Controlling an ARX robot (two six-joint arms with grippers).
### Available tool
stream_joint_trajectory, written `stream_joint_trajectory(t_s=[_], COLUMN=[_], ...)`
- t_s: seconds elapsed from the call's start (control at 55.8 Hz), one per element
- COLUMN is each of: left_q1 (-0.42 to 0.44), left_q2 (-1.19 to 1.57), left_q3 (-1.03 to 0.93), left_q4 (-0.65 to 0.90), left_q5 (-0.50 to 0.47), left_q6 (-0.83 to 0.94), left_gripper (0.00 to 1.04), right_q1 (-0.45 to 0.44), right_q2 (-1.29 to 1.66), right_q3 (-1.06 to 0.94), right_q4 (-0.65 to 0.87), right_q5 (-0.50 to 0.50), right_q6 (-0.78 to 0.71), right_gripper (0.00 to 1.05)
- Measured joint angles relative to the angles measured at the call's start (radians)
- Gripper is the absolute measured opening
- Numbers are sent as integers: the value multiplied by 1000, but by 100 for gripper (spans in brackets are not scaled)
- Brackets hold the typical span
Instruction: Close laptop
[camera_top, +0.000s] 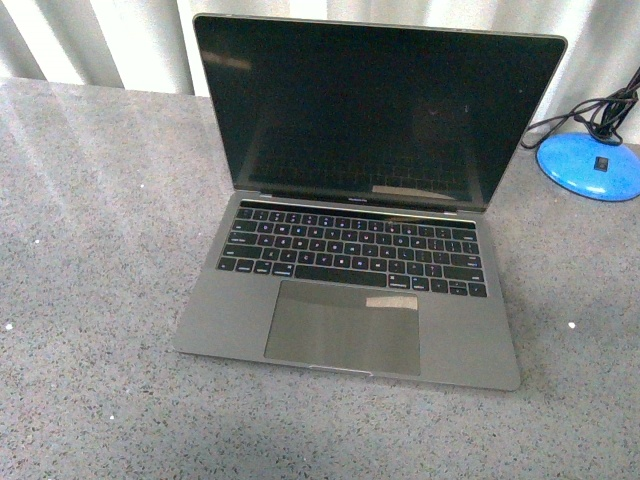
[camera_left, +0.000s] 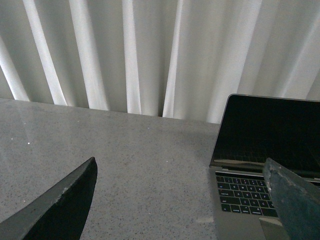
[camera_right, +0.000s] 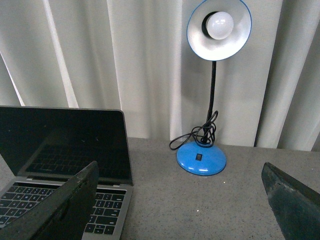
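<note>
Left gripper (camera_left: 180, 167), right gripper (camera_right: 180, 167): hung apart, empty. Judged laptop (camera_top: 350, 270) stiff, lid (camera_top: 380, 110) fragile; favoured pushing its top edge.

We lose part of the laptop (camera_left: 265, 135) behind one finger (camera_left: 295, 200) of the left tool (camera_left: 180, 167) and past the frame edge. A finger (camera_right: 55, 210) of the right tool (camera_right: 180, 167) covers part of its keyboard. From the front the lamp (camera_top: 588, 165) is cut off above its base; key legends are too small to read.
</note>
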Motion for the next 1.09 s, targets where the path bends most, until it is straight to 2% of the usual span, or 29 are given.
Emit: stream_joint_trajectory(t_s=[1.093], left_q1=[0], left_q2=[0], left_q3=[0], left_q4=[0], left_q5=[0], left_q6=[0], left_gripper=[98], right_q1=[0], right_q2=[0], right_q3=[0], right_q4=[0], right_q5=[0], right_q6=[0], right_gripper=[95])
